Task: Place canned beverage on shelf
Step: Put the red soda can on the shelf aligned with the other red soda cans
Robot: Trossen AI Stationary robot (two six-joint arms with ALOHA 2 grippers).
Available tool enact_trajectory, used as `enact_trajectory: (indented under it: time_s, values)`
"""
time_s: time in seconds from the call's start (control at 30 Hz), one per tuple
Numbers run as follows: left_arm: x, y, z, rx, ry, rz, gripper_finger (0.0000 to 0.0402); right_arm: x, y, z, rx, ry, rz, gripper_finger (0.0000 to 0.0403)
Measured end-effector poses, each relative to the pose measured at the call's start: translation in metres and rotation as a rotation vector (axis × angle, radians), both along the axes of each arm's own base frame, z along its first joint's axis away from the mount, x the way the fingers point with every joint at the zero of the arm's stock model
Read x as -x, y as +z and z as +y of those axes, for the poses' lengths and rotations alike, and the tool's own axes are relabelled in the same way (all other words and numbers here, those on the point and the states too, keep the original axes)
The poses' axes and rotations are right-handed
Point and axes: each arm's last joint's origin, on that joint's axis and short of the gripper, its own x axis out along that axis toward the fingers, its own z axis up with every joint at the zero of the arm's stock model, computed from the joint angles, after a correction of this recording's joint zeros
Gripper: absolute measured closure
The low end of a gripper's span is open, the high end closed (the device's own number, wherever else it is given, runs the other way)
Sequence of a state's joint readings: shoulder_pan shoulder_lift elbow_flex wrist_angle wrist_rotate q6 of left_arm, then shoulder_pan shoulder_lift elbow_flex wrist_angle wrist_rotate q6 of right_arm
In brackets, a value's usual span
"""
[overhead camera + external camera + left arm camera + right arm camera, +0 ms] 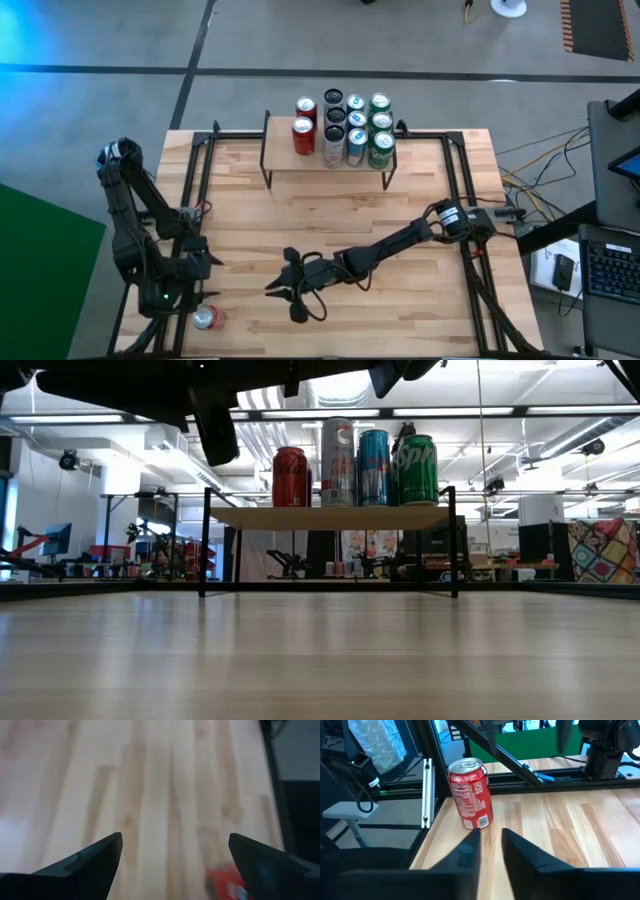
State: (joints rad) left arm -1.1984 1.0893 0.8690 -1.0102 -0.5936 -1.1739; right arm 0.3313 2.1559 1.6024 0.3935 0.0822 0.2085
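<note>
A red cola can (470, 792) stands upright on its base near the table's near left corner (208, 318). My right gripper (491, 840) reaches level across the table from the right. It stops short of the can, its fingers almost together with nothing between them (275, 291). My left gripper (172, 852) hangs open over the table's left side, tilted down, with the can (227, 882) just beyond its fingers. The shelf (280, 160) stands at the far middle on thin black legs and bears several upright cans (355, 465) on its right part.
Black frame rails (200, 180) run along the table's left and right sides. The shelf's left part (280, 150) is bare board. Bare wood table (330, 215) lies between the shelf and my grippers. Cables and a keyboard sit off the table's right edge.
</note>
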Motion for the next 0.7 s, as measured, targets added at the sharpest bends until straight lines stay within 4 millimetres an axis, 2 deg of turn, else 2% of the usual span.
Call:
enact_trajectory:
  time_s: [0.2,0.43,0.57,0.7]
  values:
    - [0.009,0.012,-0.011,0.103,-0.034,0.035,0.005,0.0,0.0,0.001,-0.001,0.006,0.0,0.0235]
    - [0.006,0.031,-0.027,0.127,-0.08,0.031,0.005,0.002,-0.004,0.002,0.002,0.005,0.041,0.0094]
    - [0.002,0.021,-0.045,0.085,-0.111,0.107,0.005,0.003,-0.01,0.001,0.001,-0.034,0.098,0.0031]
    - [-0.001,0.009,-0.062,0.033,-0.094,0.187,0.005,0.003,-0.012,0.0,-0.014,-0.073,0.121,0.0012]
